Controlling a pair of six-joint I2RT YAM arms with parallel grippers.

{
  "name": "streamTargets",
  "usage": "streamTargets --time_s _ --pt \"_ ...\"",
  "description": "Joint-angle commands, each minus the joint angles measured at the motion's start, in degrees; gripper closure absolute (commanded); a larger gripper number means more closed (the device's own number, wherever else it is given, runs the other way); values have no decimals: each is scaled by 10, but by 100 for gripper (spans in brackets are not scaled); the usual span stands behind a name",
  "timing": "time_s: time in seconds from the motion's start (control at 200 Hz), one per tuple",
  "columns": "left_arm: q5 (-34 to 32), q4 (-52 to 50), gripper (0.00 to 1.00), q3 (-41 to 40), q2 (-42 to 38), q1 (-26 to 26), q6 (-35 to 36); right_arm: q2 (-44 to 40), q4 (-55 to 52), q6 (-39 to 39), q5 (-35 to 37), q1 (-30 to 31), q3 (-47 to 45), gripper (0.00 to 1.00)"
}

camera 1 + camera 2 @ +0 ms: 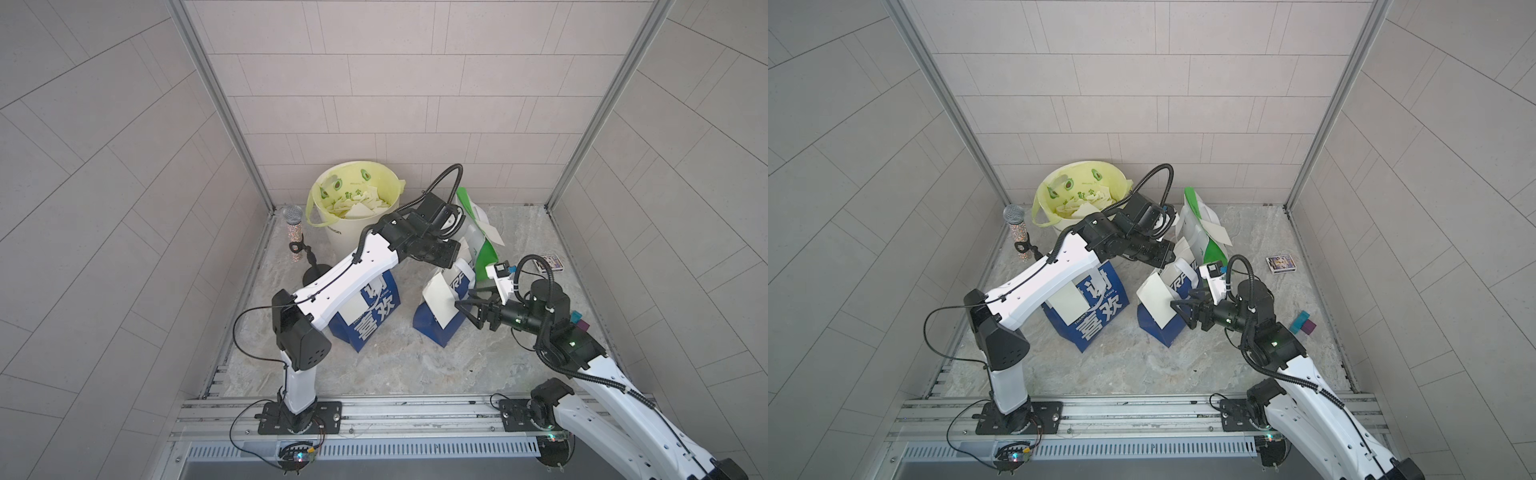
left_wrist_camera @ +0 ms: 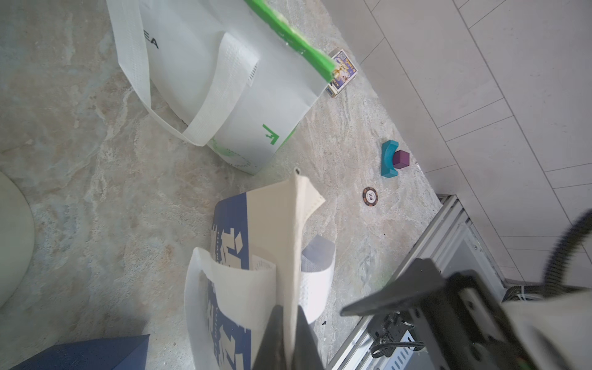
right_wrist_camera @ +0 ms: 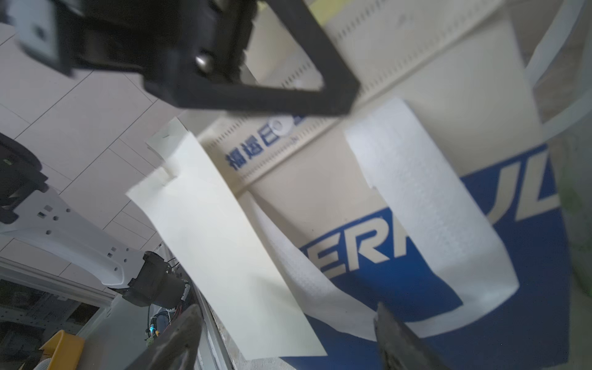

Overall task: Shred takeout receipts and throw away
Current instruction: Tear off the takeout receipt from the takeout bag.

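Table (image 1: 395, 365) lying open lower centre, between bags and front rail. Bin (image 1: 345, 243) holding white scraps (image 1: 359, 208), upper centre. Blue bag (image 1: 444, 337) standing centre-right, left gripper (image 2: 288, 312) clenching its top rim. Second bag (image 1: 370, 320) standing just left, narrow gap between. Receipt (image 3: 224, 243) hanging down blue bag's face, lower edge standing off. Right gripper (image 3: 288, 339) gaping, fingers (image 3: 182, 336) flanking that edge, contact unclear.

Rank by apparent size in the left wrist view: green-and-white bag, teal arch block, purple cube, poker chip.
1. green-and-white bag
2. teal arch block
3. purple cube and round poker chip, too alike to rank
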Motion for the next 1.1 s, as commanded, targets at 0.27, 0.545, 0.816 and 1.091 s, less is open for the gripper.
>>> streamTargets --time_s 0.27,0.545,0.816,1.091 --pt "23 83 100 -31 -59 5 1 7 64 107 -63 1 -48 4" --pt "22 94 100 -42 -61 6 -8 71 205 179 -113 1 -52 8" --pt "-24 100 100 -45 -50 6 -40 26 181 182 -96 1 -47 21" --pt "-72 106 100 -49 -46 6 -54 10 139 181 -92 1 -36 31"
